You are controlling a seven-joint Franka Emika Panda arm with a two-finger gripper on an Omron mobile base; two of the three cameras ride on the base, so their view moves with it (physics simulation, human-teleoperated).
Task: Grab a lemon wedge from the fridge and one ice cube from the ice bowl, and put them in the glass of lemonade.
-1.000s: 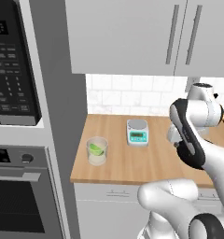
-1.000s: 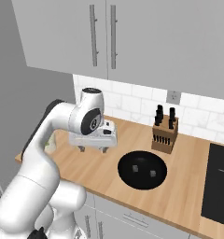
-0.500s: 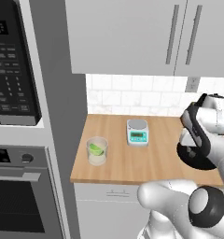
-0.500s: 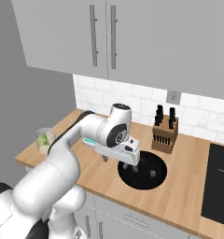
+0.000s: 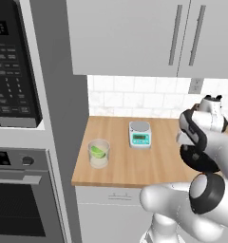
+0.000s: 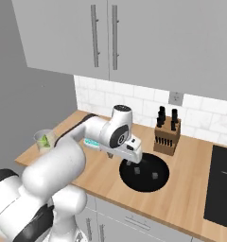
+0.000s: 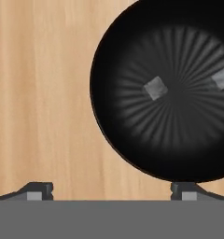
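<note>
Lemon wedge (image 5: 97,152) already sits in the glass of lemonade (image 5: 99,153) at the left end of the wooden desk (image 5: 130,166), so that half looks done; the ice cube is left. Pincer (image 6: 133,160) is spread wide and empty, hovering over the near-left edge of the ice bowl (image 6: 144,172), which here renders black, with two pale cubes (image 7: 155,87) lying apart inside, nothing grasped yet. Remaining, as I judge it: drop onto one cube, close, carry it left past the kitchen scale (image 5: 140,134) to the glass.
</note>
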